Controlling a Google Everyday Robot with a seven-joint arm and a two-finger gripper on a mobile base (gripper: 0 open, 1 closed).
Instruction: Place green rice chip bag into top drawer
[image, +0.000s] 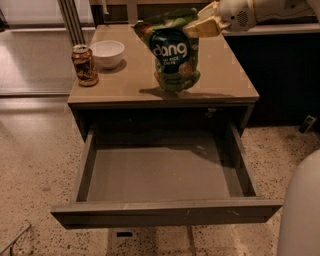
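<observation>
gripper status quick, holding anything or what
Gripper: jaws closed on the top corner of the green rice chip bag, above the table, behind the open top drawer.

Your gripper (202, 26) pinches the bag (174, 55) over the table (227, 80). The drawer (160, 175) below gapes open, with the can (84, 65) and bowl (107, 52) well left.
</observation>
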